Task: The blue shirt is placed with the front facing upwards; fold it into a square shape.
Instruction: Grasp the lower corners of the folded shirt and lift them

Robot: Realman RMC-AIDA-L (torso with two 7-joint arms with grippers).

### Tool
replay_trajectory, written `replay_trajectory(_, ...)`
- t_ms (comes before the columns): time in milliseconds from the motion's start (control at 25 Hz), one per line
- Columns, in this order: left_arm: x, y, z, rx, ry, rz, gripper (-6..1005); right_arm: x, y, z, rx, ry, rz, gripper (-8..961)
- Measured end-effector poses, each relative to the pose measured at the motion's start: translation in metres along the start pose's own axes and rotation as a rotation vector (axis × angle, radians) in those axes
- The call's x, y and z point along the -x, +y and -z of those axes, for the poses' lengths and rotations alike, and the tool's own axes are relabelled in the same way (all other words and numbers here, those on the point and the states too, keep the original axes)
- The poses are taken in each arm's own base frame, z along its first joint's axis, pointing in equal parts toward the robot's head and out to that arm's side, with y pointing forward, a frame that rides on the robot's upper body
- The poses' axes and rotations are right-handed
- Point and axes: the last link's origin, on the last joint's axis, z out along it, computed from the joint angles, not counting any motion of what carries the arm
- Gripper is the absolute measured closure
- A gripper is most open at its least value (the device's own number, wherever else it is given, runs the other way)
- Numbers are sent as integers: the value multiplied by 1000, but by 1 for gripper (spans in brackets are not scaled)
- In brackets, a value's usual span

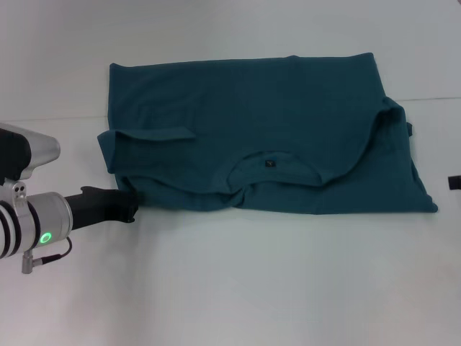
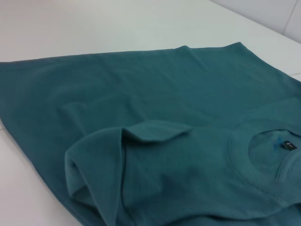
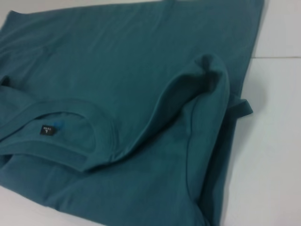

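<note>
Lying folded across the middle of the white table [image 1: 238, 288], the blue shirt [image 1: 252, 130] shows as a wide teal block, its collar side turned toward the robot. And there's the round neckline [image 1: 277, 167], with a small dark label [image 1: 270, 163] sitting inside it, near the front edge of the cloth. One sleeve [image 1: 155, 135] lies flat over the body on the robot's left; over on the right, the fabric bunches into a raised fold [image 1: 389, 115]. Down low on the left comes the left claw [image 1: 130, 204], its black tip right against the shirt's front left corner, and whether the fingers are apart or together I cannot tell. The right claw [image 1: 454, 183] barely peeks in as a dark sliver at the right edge, off the cloth.
</note>
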Motion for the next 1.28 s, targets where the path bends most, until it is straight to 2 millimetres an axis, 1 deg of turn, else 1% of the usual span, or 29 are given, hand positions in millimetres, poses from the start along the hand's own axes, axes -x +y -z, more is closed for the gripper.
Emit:
replay_trajectory(120,-1,0,0,5,0,5,979,8,5,-6,10,30,-3,131)
replay_trajectory(200,-2,0,0,7,0,11,979,9,8,-14,7,50,9,138)
replay_trajectory(480,-6,0,1,10,3,8,979,1,17,-49,-10,94,38,162)
replay_trajectory(640,-7,1,1,13,3,3,979,0,20,-60,-21,87,41,176)
replay_trajectory(960,-9,2,0,18,4,-3,979,-1,24,-72,-17,74,20,203)
replay_trajectory(1120,-10,2,0,19,5,-5,979,-2,27,-78,-3,55,24,288)
replay_trajectory(1280,-11,3,0,23,7,1,979,-4,30,-79,20,46,33,374)
